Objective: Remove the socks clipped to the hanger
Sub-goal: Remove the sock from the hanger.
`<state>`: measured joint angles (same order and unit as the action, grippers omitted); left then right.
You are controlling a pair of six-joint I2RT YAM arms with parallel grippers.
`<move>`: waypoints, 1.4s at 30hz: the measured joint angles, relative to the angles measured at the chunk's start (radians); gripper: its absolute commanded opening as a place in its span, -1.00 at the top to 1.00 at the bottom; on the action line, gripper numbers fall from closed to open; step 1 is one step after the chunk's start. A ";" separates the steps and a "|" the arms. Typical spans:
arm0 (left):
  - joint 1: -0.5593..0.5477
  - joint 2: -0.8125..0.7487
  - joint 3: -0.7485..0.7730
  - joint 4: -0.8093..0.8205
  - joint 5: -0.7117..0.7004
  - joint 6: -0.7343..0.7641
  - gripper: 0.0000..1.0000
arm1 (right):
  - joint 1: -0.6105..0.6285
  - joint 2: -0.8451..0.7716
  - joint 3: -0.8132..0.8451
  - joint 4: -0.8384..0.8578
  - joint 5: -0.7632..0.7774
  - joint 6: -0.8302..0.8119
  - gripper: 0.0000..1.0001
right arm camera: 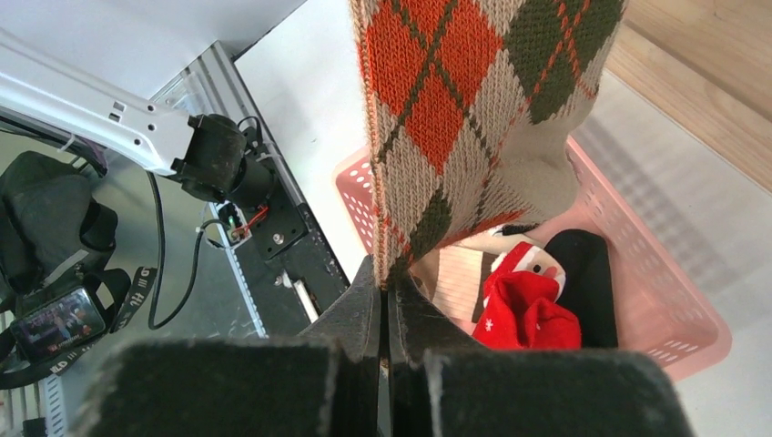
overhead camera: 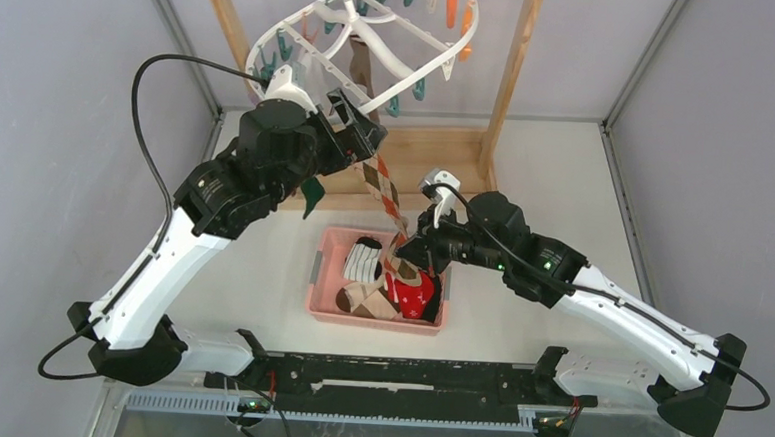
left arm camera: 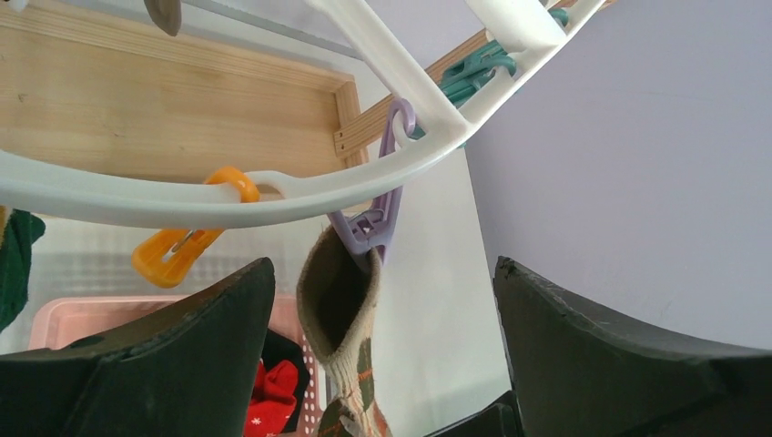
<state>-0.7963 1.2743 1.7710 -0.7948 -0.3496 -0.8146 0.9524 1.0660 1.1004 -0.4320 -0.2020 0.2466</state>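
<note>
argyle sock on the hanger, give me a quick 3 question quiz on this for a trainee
1. True or false: the right gripper is shut on the lower end of the argyle sock.
2. Which colour is the clip that pins the sock's cuff to the hanger? A orange, B purple, C teal.
3. Fill in: the left gripper, up by that clip, has its jaws ____.

Key: 1 true; 2 B; 3 open.
</note>
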 measured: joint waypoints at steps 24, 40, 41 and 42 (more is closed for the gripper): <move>-0.004 0.056 0.000 0.087 -0.106 0.069 -0.57 | 0.013 0.011 0.000 -0.007 0.002 -0.014 1.00; -0.005 0.073 0.000 0.072 -0.148 0.082 -0.33 | 0.019 0.027 0.000 -0.006 -0.006 -0.024 1.00; -0.005 0.073 0.000 0.072 -0.149 0.082 -0.32 | 0.019 0.027 0.000 -0.006 -0.006 -0.025 1.00; -0.005 0.073 0.000 0.071 -0.151 0.083 -0.32 | 0.019 0.027 0.000 -0.006 -0.006 -0.026 1.00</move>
<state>-0.8009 1.3476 1.7714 -0.7242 -0.5003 -0.7319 0.9714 1.0931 1.1004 -0.4385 -0.2085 0.2211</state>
